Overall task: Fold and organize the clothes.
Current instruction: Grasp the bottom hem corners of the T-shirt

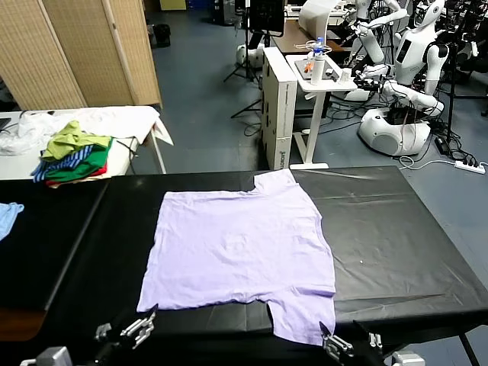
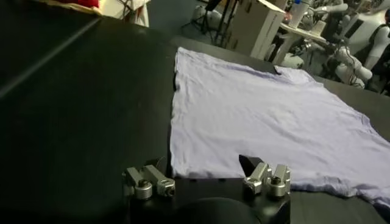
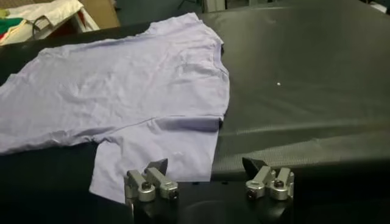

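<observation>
The left gripper point(image 2: 207, 181) hangs just off the near edge of the counter point(image 1: 396, 229), its fingers spread wide with nothing between them; just ahead of it lies the near left corner of the T-shirt point(image 1: 240, 252), not touched by either finger; in the left wrist view the hem runs away from the gripper along bare black surface, and one fingertip point(image 2: 248, 163) overlaps the cloth's edge in the picture, though I cannot tell whether it touches.

The right gripper point(image 3: 208, 176) sits low at the same near edge, also fully open and holding nothing; directly before it lies the near sleeve of the T-shirt, one finger point(image 3: 155, 173) over or at the sleeve's end and the other over bare counter; contact cannot be told.

The T-shirt is spread flat, plain lavender face up, on the black counter between and beyond both grippers; its far sleeve reaches the far edge of the counter; light wrinkles cross the body.

Farther off, beyond the left gripper, a pile of clothes point(image 1: 72, 156) in green, blue stripes and red rests on a white table point(image 1: 130, 122); a light blue cloth point(image 1: 8, 216) lies at the far left edge of the head view; behind the counter stand a white desk point(image 1: 320, 76) and white robots point(image 1: 404, 91).
</observation>
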Tool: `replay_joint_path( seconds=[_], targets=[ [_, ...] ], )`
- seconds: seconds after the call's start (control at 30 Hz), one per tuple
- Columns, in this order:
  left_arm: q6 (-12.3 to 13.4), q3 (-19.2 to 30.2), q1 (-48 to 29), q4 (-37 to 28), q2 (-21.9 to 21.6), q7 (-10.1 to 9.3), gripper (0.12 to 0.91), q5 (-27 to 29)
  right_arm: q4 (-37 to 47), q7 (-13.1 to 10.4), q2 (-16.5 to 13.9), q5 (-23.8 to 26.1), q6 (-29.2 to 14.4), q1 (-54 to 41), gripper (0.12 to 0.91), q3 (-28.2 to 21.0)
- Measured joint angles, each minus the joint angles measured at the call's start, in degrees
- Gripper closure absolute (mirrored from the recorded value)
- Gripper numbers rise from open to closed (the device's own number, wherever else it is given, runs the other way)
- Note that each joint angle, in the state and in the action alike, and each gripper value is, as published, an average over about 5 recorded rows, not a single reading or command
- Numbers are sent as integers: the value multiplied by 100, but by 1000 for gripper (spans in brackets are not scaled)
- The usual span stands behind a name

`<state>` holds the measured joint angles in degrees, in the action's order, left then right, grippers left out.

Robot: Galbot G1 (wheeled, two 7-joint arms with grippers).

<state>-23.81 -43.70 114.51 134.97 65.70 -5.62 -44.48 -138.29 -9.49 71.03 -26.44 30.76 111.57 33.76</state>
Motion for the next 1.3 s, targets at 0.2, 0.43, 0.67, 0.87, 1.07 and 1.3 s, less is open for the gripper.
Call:
replay_joint_path(
  seconds=[0.2,0.43,0.67,0.87,1.07,1.3],
  targets=[
    [-78,77,-109,-95,61,-35,123,10,136,14,13,133,-25,-158,118,-157],
    [-19,188,-208,-246,132,-72,133,76,289,30,107,262,-32,-254,118,-354],
    [77,200,-350,-466,178,-150,186,72,384,39,126,283,-38,-271,174,-392],
    [113,252,-410,-608,233,-152,239,81,426,44,135,291,-39,-275,507,-420],
    [136,282,-402,-660,246,-148,540,109,403,41,148,294,-46,-219,842,-429],
    [165,298,-304,-629,262,-135,871,156,236,7,146,292,-41,-48,885,-377]
  ],
)
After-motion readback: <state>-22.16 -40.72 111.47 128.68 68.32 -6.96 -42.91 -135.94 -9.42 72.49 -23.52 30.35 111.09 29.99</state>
